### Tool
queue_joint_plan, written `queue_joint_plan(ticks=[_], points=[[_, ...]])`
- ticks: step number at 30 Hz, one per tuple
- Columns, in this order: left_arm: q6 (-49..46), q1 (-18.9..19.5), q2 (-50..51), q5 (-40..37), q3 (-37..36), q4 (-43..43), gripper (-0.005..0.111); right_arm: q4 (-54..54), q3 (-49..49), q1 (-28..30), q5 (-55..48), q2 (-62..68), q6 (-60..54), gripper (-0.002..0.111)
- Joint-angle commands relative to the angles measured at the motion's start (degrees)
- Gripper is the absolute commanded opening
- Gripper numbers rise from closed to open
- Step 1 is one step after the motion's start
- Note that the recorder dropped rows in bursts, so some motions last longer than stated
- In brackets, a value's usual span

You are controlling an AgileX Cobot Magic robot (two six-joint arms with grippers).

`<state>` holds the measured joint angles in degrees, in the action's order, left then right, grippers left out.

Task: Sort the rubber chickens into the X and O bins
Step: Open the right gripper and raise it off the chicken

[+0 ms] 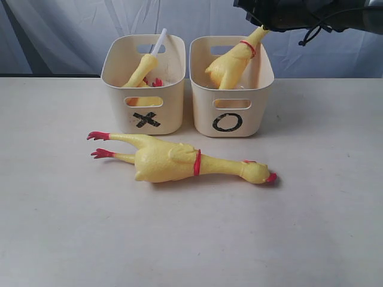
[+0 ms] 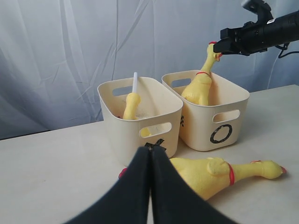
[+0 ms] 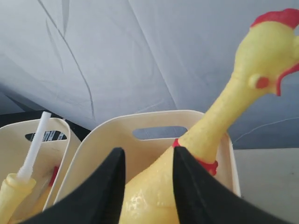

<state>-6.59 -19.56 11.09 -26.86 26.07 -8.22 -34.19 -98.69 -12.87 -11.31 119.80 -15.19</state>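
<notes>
While the whole chicken (image 1: 230, 63) stands tail-down in the O bin (image 1: 258, 110) by the counter's (image 1: 311, 209) far edge | right gripper (image 3: 149, 150): jaws apart beside it, contact unclear | left gripper (image 2: 150, 150): closed, empty | advice: rise straight, clearing the head so nothing snags | second chicken (image 1: 167, 161) lies mid-counter, likely O too.

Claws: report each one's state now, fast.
Left claw: shut, empty.
Right claw: open, jaws apart beside the whole chicken standing in the O bin; no grip visible.
</notes>
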Motion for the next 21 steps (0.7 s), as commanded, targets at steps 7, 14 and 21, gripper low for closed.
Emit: queue_joint_plan(ticks=[7,14,21], points=[[-0.01,0.0,-0.46,-0.05,-0.17,-0.71,0.0,0.65,0.06,0.12,-2.04,-0.17,-1.26,0.034],[-0.01,0.0,-0.46,-0.05,-0.17,-0.71,0.0,0.65,0.06,0.12,-7.29,-1.13,-2.8,0.034],[-0.03,0.0,-0.46,-0.05,-0.17,-0.46,0.0,0.85,0.06,0.12,-13.81,-5.82,-4.98,0.034]])
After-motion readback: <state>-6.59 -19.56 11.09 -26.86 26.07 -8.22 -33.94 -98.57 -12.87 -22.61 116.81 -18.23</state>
